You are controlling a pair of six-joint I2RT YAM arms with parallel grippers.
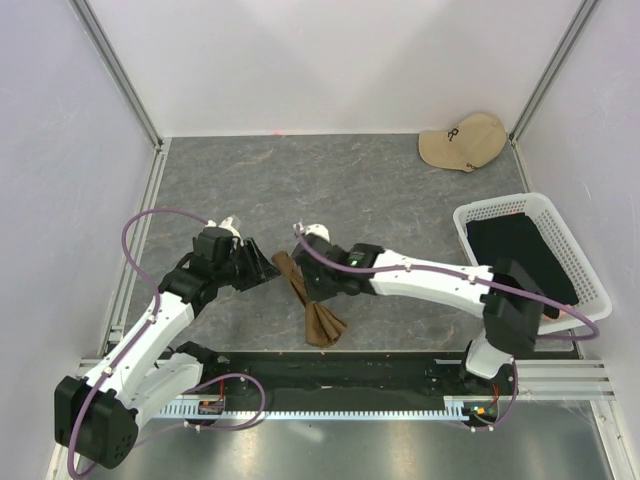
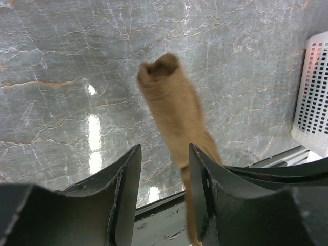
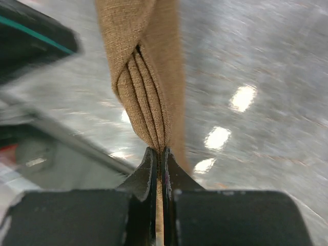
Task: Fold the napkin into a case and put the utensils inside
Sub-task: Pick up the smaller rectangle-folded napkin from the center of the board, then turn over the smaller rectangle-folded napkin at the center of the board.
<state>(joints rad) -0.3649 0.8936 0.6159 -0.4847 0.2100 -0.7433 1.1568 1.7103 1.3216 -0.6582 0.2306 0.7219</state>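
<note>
napkin [image 1: 318, 318] hanging bunched as a rope, not yet a case; right gripper [image 3: 160, 156] pinching it.
right gripper is clamping fully shut on gathered pleats of the olive-brown cloth, probably raising it so it can be shaken flat for folding. left gripper [image 2: 164, 154] is waiting partly open and holding nothing; the cloth is running alongside one of its fingers, contact unclear. napkin's lower end seems to be resting on the tabletop [image 1: 400, 190] just beside the near edge and the black rail [image 1: 350, 365], so spreading toward the far side is looking safer. bare stone is lying behind and to the left; white basket [image 1: 470, 215] with black fabric [image 1: 520, 255] and beige cap [image 1: 462, 140] are sitting well apart on the right. utensils are not showing in any view.
</note>
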